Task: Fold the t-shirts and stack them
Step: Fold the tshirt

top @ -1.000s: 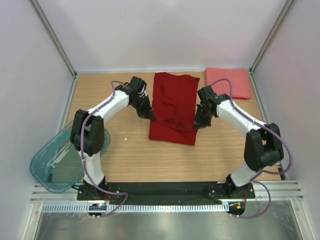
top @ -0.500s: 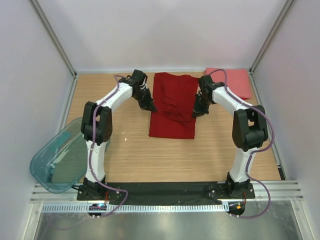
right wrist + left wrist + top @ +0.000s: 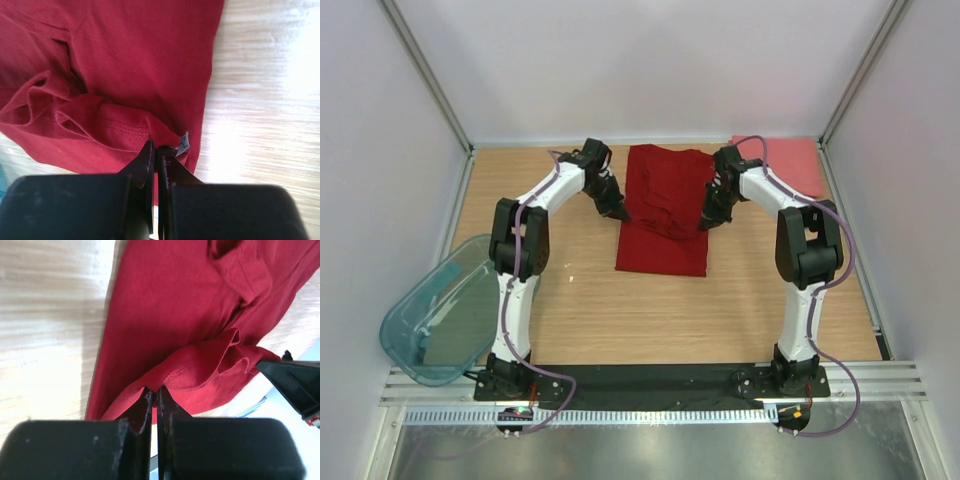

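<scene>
The dark red t-shirt (image 3: pixel 665 205) lies in the middle of the table, its near part lifted and doubled back over the rest. My left gripper (image 3: pixel 621 215) is shut on the shirt's left edge (image 3: pixel 165 375). My right gripper (image 3: pixel 704 222) is shut on its right edge (image 3: pixel 150 130), beside a small grey label. Both hold the hem just above the cloth below. The salmon-pink t-shirt (image 3: pixel 790 162) lies folded at the back right corner, partly behind my right arm.
A translucent teal plastic bin (image 3: pixel 435 325) sits at the table's left front edge. The wooden table (image 3: pixel 650 310) is bounded by white walls on the left, back and right.
Both grippers have carried the shirt's near hem toward the back of the table, and the fold has moved farther over the shirt. The arms have stretched out away from their bases.
</scene>
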Available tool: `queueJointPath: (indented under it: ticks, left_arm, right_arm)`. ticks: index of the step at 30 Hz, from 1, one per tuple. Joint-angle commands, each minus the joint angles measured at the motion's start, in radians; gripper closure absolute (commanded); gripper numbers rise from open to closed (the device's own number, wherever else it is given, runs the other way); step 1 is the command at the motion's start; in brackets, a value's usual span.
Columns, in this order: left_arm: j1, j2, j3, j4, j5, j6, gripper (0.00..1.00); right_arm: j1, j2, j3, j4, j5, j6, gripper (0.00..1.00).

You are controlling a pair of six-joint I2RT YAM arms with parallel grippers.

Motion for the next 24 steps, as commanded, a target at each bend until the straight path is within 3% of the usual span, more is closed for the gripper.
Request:
queueJointPath:
  ticks: [1,14,22,23,24]
  left_arm:
    - [0.011,0.022,0.063,-0.015,0.033,0.011,0.99]
    - [0.016,0.025,0.135,-0.010,-0.007,0.007,1.00]
    - [0.019,0.126,0.235,-0.046,-0.016,0.003,0.99]
    - [0.019,0.137,0.244,-0.046,-0.012,0.000,0.96]
    - [0.020,0.149,0.276,-0.055,-0.010,-0.001,0.81]
  right_arm:
    - [-0.008,0.009,0.065,-0.001,-0.013,-0.012,0.99]
    - [-0.030,0.007,0.091,-0.016,0.027,0.002,0.99]
    - [-0.042,0.084,0.156,-0.004,0.015,0.012,0.99]
    - [-0.043,0.093,0.163,-0.004,0.001,0.016,0.94]
    - [-0.046,0.114,0.173,-0.011,-0.004,0.017,0.88]
